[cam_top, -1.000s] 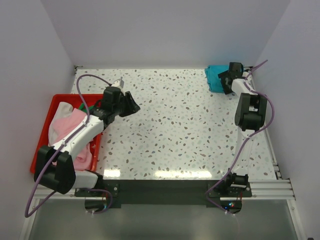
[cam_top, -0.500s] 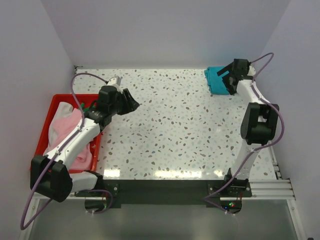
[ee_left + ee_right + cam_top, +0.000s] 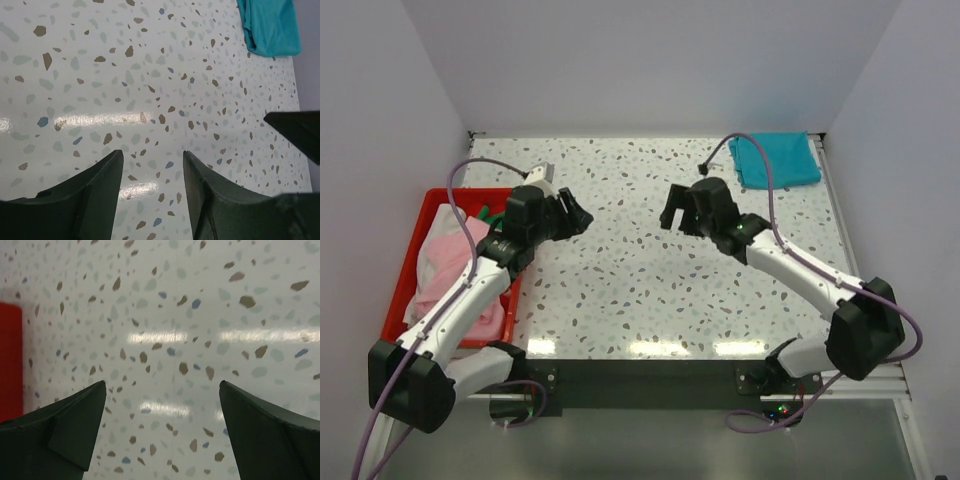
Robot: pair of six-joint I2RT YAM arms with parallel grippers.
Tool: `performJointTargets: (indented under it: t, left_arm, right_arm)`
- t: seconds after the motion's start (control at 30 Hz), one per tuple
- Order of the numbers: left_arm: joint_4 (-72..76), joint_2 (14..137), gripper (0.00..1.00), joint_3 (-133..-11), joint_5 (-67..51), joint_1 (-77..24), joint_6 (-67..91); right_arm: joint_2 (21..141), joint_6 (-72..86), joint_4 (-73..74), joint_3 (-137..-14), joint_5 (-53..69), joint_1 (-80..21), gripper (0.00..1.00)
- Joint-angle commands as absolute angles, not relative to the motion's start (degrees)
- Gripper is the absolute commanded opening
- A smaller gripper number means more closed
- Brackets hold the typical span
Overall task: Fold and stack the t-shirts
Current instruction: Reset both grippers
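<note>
A folded teal t-shirt lies flat at the table's far right corner; the left wrist view catches it too, teal t-shirt. Pink and white t-shirts are heaped in the red bin, with a dark green piece at its far end. My left gripper hovers open over bare table just right of the bin, nothing between its fingers. My right gripper hangs open and empty over the table's middle, facing left, its fingers wide apart.
The red bin shows at the left edge of the right wrist view. White walls close the table on three sides. A black rail with both arm bases runs along the near edge. The right gripper's tip juts into the left wrist view.
My right arm has left the teal t-shirt at the far right corner and swung left to the table's middle, jaws opened wide. The left gripper rose slightly and opened a little more.
</note>
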State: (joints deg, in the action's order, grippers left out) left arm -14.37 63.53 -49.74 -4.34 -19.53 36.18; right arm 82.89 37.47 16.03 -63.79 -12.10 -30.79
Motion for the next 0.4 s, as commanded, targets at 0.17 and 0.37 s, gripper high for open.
performJointTargets:
  t: [0.17, 0.37]
  left_arm:
    - [-12.04, 59.77, 0.56, -43.86, -4.75, -20.12, 32.43]
    - [-11.25, 58.89, 0.57, -42.28, -3.16, -21.53, 33.22]
  right_arm:
    - [67.09, 33.75, 14.5, -51.07, -13.27, -37.7, 0.99]
    - [62.4, 32.61, 17.83, -49.04, -14.94, -37.7, 0.99]
